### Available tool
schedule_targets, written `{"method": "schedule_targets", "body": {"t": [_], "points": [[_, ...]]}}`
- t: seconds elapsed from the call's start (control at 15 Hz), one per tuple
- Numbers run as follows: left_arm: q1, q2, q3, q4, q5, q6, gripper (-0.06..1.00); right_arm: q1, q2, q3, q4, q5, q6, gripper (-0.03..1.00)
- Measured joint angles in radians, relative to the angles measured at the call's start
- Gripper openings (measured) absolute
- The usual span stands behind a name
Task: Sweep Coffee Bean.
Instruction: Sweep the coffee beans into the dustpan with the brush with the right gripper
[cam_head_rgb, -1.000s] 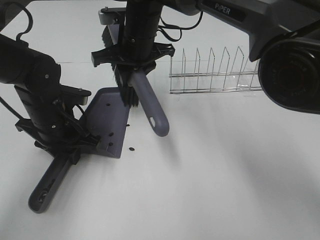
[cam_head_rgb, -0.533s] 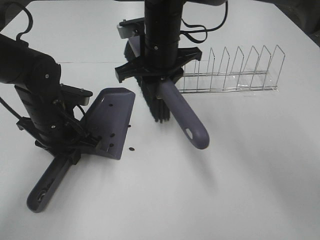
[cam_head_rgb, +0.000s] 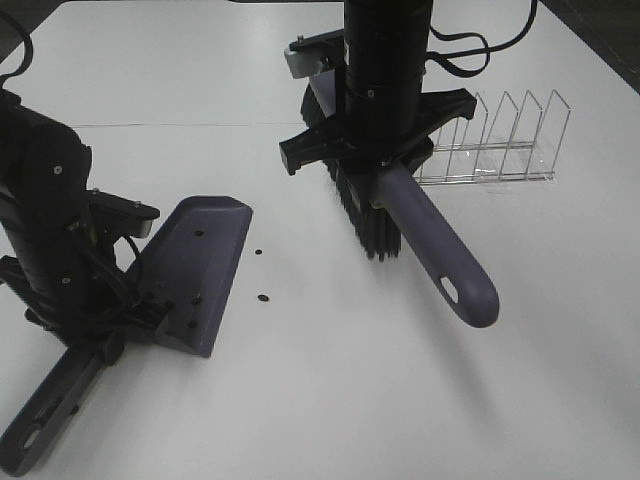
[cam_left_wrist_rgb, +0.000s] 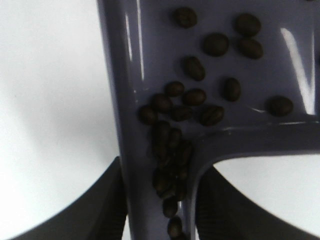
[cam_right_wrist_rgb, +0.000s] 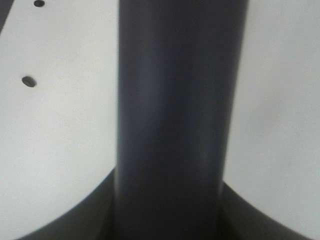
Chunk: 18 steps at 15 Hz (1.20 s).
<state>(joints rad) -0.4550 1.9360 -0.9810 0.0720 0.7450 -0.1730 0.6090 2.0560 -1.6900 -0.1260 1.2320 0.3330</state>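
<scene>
Rests on a white table (cam_head_rgb: 330, 410), taken from largest to smallest, with every place given from the purple dustpan (cam_head_rgb: 205, 260). Sits on the left arm's side, tipped back toward its own handle, seemingly to keep the collected stock away from the open lip. Clamped at the handle neck by the left gripper (cam_head_rgb: 105, 335), fingers (cam_left_wrist_rgb: 95, 215) closed on either flank of the neck and pinching it. Off the dustpan's lip side and apart from it, brush (cam_head_rgb: 435, 250): purple handle, black bristles pointing down at the table, handle slanting up and outward. Probably held so for a drag back toward the dustpan; contact of bristles with the table not determinable. Gripped near the bristle head by the right gripper (cam_head_rgb: 385, 185), fingers (cam_right_wrist_rgb: 95, 220) pressed onto both sides of the dark shaft. Beyond the brush from the dustpan, wire rack (cam_head_rgb: 495, 135), untouched. Smallest entry, coffee bean (cam_left_wrist_rgb: 170, 150): mostly inside the dustpan, scattered over its floor and heaped in the channel at the narrowing into the handle, so between the left fingers and just ahead of them, shielded from them by the channel walls. Also two stray beans (cam_head_rgb: 263, 297) on the table just off the dustpan's lip, between dustpan and brush, well clear of the right fingers. Judged nearly complete, with only those two left to sweep in.
</scene>
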Motion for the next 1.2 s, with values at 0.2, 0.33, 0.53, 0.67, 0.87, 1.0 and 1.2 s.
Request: {"method": "schedule_targets", "body": {"t": [0.2, 0.33, 0.53, 0.67, 0.87, 1.0, 1.2], "points": [[0.0, -0.001, 0.026, 0.007, -0.047, 0.017, 0.35, 0.0, 0.004, 0.061, -0.006, -0.001, 0.027, 0.29], [-0.004, 0.0, 0.028, 0.007, -0.065, 0.023, 0.35, 0.0, 0.033, 0.07, -0.011, -0.001, 0.05, 0.29], [-0.004, 0.012, 0.027, 0.007, -0.068, 0.023, 0.35, 0.0, 0.1, 0.072, 0.016, -0.002, 0.061, 0.29], [-0.004, 0.013, 0.027, 0.007, -0.067, 0.023, 0.35, 0.0, 0.134, 0.074, 0.071, -0.031, 0.065, 0.29], [-0.004, 0.013, 0.027, 0.007, -0.067, 0.023, 0.35, 0.024, 0.164, 0.067, 0.135, -0.099, 0.066, 0.29], [-0.004, 0.013, 0.027, 0.007, -0.067, 0.023, 0.35, 0.059, 0.199, 0.056, 0.175, -0.139, 0.066, 0.29], [-0.004, 0.013, 0.027, 0.007, -0.067, 0.023, 0.35, 0.076, 0.236, 0.053, 0.315, -0.23, 0.043, 0.29]]}}
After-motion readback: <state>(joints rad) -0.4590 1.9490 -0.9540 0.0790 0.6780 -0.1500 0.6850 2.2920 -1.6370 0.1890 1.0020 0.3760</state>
